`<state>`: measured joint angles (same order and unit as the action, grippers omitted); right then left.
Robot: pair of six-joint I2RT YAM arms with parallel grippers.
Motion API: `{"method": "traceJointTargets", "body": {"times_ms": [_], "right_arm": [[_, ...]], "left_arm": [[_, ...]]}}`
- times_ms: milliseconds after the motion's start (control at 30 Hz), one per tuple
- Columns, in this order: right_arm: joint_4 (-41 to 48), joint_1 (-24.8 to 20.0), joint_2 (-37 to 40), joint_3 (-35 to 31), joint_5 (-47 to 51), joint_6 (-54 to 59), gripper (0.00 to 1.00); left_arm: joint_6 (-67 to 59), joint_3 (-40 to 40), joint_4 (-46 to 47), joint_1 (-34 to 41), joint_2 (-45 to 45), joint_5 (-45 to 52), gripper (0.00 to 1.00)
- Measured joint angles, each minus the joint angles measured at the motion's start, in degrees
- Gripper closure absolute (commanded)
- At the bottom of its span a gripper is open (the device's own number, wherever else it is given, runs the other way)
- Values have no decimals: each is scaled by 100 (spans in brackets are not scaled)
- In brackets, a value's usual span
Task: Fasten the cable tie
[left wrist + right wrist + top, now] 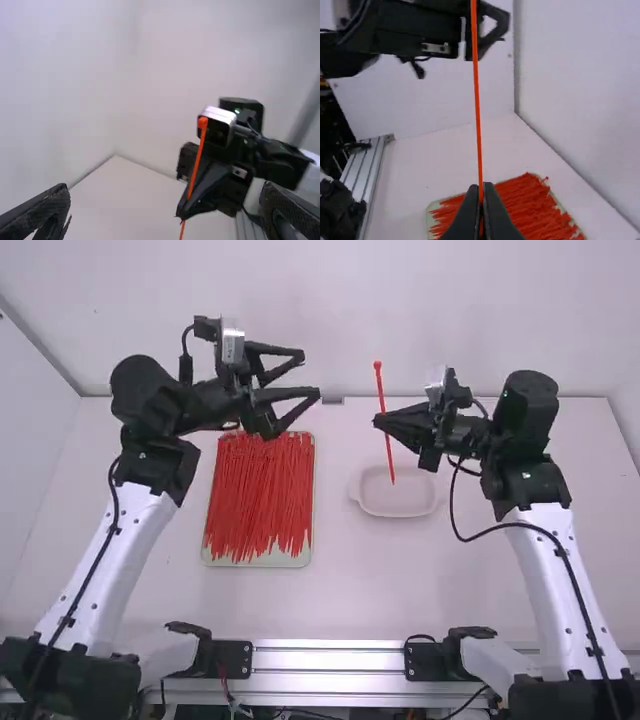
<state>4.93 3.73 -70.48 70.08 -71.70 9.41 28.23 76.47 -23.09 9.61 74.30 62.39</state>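
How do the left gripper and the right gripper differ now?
The left gripper is open and empty; the right gripper is shut on a red cable tie. The left hangs near the tray's far end, the right near the white dish. Both are black and two-fingered.

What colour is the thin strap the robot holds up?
Red: the thin plastic cable tie shows best in the right wrist view.
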Motion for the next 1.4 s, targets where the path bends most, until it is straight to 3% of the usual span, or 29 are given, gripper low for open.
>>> {"method": "traceJointTargets", "body": {"times_ms": [267,633,733,967,1133,1300,1400], "right_arm": [[-772,-33,0,4,-542,-120,100],[-2002,306,-22,20,-116,-1099,100],[-2122,330,-140,57,-111,-1394,100],[-2334,695,-520,55,-48,-1641,100],[-2820,892,-678,57,-11,-1853,100],[-2874,925,-723,55,-13,-1950,100],[-2874,922,-726,57,-11,-1956,100]], "left_arm": [[654,898,-1478,247,1132,1397,1],[1248,1019,-2229,603,1495,1443,0],[1545,1019,-2570,603,1495,1314,11],[1934,1023,-2750,603,1495,1134,16],[2059,1021,-2793,603,1495,1054,29],[2090,1023,-2798,597,1495,1014,34],[2116,1023,-2793,570,1495,970,46]]}}
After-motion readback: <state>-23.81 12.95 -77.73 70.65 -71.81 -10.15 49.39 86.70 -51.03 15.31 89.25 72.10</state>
